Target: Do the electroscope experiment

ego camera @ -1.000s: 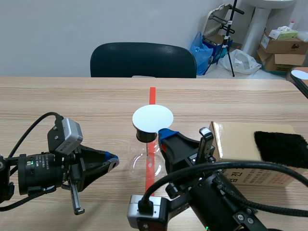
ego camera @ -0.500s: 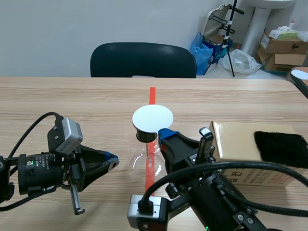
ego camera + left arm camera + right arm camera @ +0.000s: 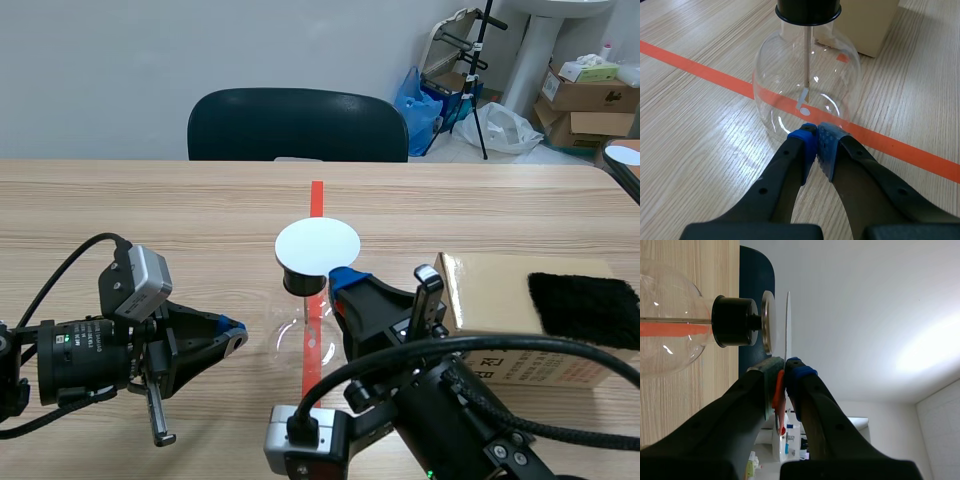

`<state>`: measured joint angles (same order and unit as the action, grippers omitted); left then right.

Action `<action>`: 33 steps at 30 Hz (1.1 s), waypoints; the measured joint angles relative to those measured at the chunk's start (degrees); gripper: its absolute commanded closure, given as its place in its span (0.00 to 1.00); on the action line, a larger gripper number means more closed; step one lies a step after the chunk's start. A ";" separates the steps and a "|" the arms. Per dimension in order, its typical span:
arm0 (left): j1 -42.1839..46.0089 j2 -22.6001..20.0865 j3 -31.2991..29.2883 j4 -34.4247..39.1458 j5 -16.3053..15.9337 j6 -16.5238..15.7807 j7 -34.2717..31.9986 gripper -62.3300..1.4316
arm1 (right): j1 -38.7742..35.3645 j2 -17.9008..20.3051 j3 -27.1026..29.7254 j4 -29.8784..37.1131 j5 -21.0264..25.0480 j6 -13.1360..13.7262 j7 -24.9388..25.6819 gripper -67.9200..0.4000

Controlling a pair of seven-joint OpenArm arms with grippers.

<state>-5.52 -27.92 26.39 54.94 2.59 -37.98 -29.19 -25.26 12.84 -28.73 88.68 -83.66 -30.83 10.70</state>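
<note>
The left fingers (image 3: 801,145) are pressed together on nothing, tips at the foot of the electroscope (image 3: 790,75), whose glass bulb stands on the surface (image 3: 690,140). The right fingers (image 3: 799,376) pinch a thin white plate (image 3: 317,245) just over its cap.

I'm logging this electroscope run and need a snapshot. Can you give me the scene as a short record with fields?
electroscope: clear glass bulb, black stopper, standing on the orange-red tape line
white disc: held flat just above the metal plate, narrow gap showing
right hand: shut on the white disc's edge
left hand: shut on nothing, tips low by the electroscope's base
cardboard box: beside the electroscope, black cloth on top
</note>
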 measured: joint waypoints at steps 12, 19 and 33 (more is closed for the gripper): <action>0.00 0.00 0.00 0.00 0.00 0.00 0.00 0.93 | 0.00 0.00 0.00 0.00 0.00 0.00 -1.42 0.98; 0.00 0.00 0.00 0.00 0.00 0.00 0.00 0.93 | 0.00 0.00 0.00 0.00 0.00 0.00 -9.49 0.98; 4.61 -2.73 -2.89 3.54 -1.09 -1.81 -3.67 0.93 | 0.00 0.00 0.00 0.00 0.00 0.00 -30.84 0.98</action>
<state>-0.91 -30.65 23.51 58.48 1.50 -39.79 -32.86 -25.26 12.84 -28.73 88.68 -83.66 -30.83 -20.14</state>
